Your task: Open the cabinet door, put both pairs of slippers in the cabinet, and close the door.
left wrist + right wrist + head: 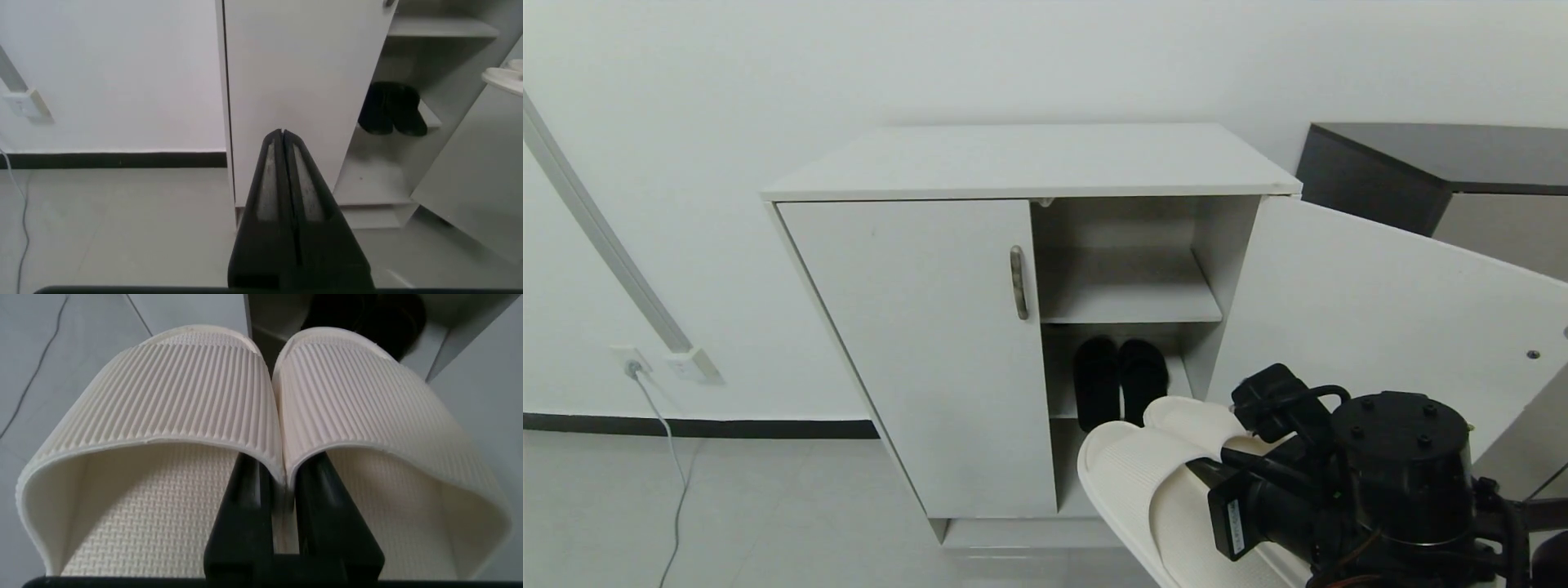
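Observation:
The white cabinet [1029,159] has its right door [1380,327] swung open and its left door [923,351] closed. A pair of black slippers [1119,382] lies on the middle shelf, also seen in the left wrist view [392,110]. My right gripper [278,469] is shut on the cream slippers [188,400], pinching their inner edges together. In the head view the cream slippers [1143,474] hang in front of the open compartment, low and just outside it, with the right gripper [1217,472] partly covering them. My left gripper [282,147] is shut on nothing, low before the closed door.
The upper shelf [1127,286] is bare. A dark piece of furniture [1421,171] stands right of the cabinet, behind the open door. A wall socket with a cable [633,367] is at the left above bare floor [727,506].

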Robot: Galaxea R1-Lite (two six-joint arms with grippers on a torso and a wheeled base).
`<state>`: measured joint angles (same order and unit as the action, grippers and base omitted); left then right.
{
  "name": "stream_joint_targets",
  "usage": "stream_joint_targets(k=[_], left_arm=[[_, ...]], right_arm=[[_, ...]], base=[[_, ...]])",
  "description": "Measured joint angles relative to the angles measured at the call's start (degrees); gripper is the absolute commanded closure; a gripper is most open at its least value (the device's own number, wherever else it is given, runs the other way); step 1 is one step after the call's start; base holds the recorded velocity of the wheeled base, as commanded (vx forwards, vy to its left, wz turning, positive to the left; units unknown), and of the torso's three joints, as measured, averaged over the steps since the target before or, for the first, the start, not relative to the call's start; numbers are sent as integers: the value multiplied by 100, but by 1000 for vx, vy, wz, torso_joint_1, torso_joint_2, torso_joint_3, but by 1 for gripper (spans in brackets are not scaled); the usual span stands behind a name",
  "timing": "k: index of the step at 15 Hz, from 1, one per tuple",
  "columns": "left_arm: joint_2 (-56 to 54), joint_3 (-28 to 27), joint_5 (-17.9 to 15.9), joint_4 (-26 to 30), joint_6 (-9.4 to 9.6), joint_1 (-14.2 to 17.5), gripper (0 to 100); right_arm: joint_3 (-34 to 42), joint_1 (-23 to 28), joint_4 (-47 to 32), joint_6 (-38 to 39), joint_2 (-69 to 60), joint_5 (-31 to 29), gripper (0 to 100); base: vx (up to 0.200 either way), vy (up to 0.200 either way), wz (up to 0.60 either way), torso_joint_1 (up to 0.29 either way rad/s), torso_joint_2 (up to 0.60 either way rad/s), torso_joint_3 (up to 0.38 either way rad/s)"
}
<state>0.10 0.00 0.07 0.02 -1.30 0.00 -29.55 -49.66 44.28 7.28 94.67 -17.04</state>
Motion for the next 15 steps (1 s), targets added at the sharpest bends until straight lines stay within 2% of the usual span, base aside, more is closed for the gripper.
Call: stream_joint_targets(k=[8, 11, 15], left_arm=[[0, 0, 0, 0, 0, 0, 100], [0, 0, 0, 0, 0, 0, 100], [0, 0, 0, 0, 0, 0, 100]], right_arm=[[28, -24, 11, -35, 15, 0, 100], [32, -24, 11, -33, 30, 0, 100], [43, -30, 11, -35, 59, 0, 100]], base=[[0, 0, 0, -54, 443, 386], [0, 0, 0, -1, 147, 150], [0, 0, 0, 0, 0, 0]])
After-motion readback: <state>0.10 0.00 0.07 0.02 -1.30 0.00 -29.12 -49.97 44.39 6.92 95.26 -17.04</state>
